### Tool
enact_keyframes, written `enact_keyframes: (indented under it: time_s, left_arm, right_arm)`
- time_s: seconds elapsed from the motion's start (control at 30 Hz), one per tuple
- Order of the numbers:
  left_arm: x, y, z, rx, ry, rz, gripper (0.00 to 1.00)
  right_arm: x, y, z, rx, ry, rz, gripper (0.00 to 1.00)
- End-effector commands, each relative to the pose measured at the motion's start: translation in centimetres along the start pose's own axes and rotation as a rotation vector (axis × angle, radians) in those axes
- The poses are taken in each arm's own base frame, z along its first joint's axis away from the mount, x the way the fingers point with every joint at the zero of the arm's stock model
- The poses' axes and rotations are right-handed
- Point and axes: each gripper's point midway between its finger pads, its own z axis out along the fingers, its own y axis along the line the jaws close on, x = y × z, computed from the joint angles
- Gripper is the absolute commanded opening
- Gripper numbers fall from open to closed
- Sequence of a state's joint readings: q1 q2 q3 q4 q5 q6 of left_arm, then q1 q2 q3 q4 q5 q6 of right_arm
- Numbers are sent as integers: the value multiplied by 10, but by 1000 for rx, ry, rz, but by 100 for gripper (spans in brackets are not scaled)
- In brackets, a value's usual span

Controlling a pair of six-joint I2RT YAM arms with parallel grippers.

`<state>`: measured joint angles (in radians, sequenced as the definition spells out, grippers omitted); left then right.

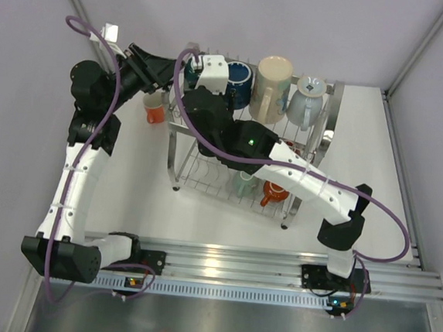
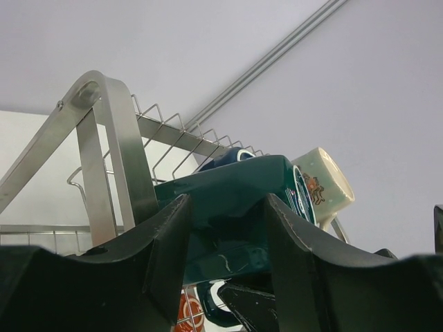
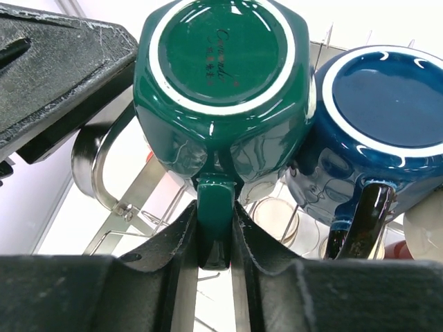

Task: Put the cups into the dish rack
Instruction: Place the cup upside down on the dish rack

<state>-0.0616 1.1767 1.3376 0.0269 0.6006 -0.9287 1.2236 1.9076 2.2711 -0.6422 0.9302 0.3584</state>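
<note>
One dish rack (image 2: 128, 159) and two arms, left arm (image 1: 81, 177) and right arm (image 1: 305, 181), are in view. More than seven cups show: four on the upper tier (teal cup (image 3: 221, 69), navy cup (image 3: 381, 104), cream cup (image 1: 274, 81), pale blue-grey cup (image 1: 309, 96)), several on the lower tier (mint cup (image 1: 243, 185), orange-red cup (image 1: 275, 192), others partly hidden), and one orange cup (image 1: 155, 113) outside the rack.

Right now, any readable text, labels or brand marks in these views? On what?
Underside of the dark green cup: cursive maker's mark, seemingly starting "C", with a smaller line beside it; too blurred to read in full.
Side of the cream printed cup: orange-brown picture only, no legible lettering.
On the navy cup and the dish rack: no text visible.
</note>
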Motion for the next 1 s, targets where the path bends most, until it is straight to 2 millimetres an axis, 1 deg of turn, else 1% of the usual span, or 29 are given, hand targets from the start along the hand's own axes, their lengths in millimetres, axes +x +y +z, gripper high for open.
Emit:
enact_keyframes:
  time_s: [0.0,0.2,0.43,0.47,0.5,0.57,0.6,0.63,0.7,0.73,0.8,0.83,0.87,0.93,0.97]
  left_arm:
    - [6,-10,4,46,36,27,52]
    - [3,-13,4,49,28,43,52]
    - [-1,-11,6,35,15,59,52]
    - [-4,-14,6,35,8,82,52]
    - [-5,-9,5,2,5,77,52]
    - [-13,-13,0,-25,-18,120,52]
    - [-17,-4,-2,-87,-37,118,52]
    - [-25,-12,-8,-104,-63,141,52]
    - [-36,-8,-16,-178,-100,184,52]
    - [-46,-3,-25,-263,-132,187,52]
    - [-55,0,-36,-339,-157,225,51]
    - [-70,-2,-45,-387,-213,248,51]
    - [-68,5,-52,-440,-201,260,52]
    - [-77,5,-64,-493,-236,286,52]
    - [-78,13,-71,-549,-245,295,52]
  right_arm:
    - [-55,1,-14,-49,-121,147,23]
    - [-53,3,-13,-52,-125,147,28]
    - [-52,2,-9,-45,-125,137,27]
    - [-52,2,-9,-47,-125,135,27]
    - [-53,2,-9,-49,-127,139,27]
    - [-55,2,-10,-60,-128,138,27]
    - [-57,2,-11,-69,-131,138,27]
    - [-59,7,-12,-101,-130,131,27]
    - [-73,10,-23,-163,-141,145,29]
    - [-78,17,-29,-231,-140,140,31]
    - [-89,15,-42,-286,-150,158,33]
    - [-92,19,-49,-335,-148,155,34]
    - [-98,14,-57,-354,-153,160,34]
    - [-103,13,-68,-394,-150,158,34]
    - [-109,7,-75,-410,-159,160,34]
